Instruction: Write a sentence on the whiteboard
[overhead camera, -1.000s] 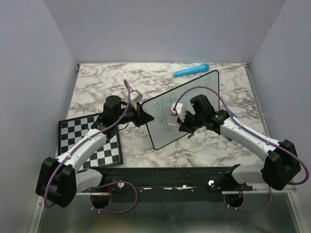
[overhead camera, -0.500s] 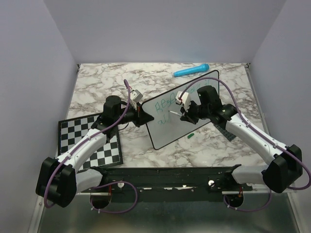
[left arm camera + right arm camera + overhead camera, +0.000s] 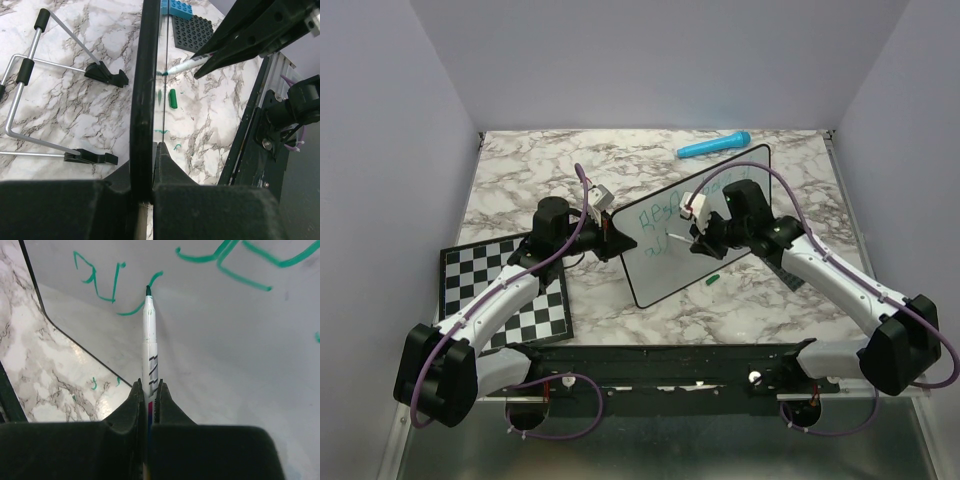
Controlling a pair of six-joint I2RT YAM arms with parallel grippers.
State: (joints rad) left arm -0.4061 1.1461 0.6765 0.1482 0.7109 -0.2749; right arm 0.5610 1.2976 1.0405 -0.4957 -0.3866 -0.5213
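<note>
The whiteboard (image 3: pixel 665 275) stands tilted on the marble table. My left gripper (image 3: pixel 612 232) is shut on its left rim; in the left wrist view the black rim (image 3: pixel 145 90) runs between the fingers of this gripper (image 3: pixel 152 150). My right gripper (image 3: pixel 149 386) is shut on a white marker (image 3: pixel 150 340) whose green tip touches the board (image 3: pixel 225 365) at a curved stroke of the lower line. The green sentence (image 3: pixel 220 260) shows as two lines, the lower one (image 3: pixel 105 282) short. From above, the right gripper (image 3: pixel 695 240) hangs over the board's middle, beside the writing (image 3: pixel 665 212).
A green marker cap (image 3: pixel 712 279) lies on the table just below the board. A checkerboard (image 3: pixel 505 295) lies at the left and a blue object (image 3: pixel 713 146) at the back. A black studded plate (image 3: pixel 196 31) with a blue brick (image 3: pixel 180 7) sits on the right. Wire stand legs (image 3: pixel 30 65) reach behind the board.
My right gripper has carried the marker up the board from its lower part, then settled slightly lower and to the left. The left arm and the board have not moved.
</note>
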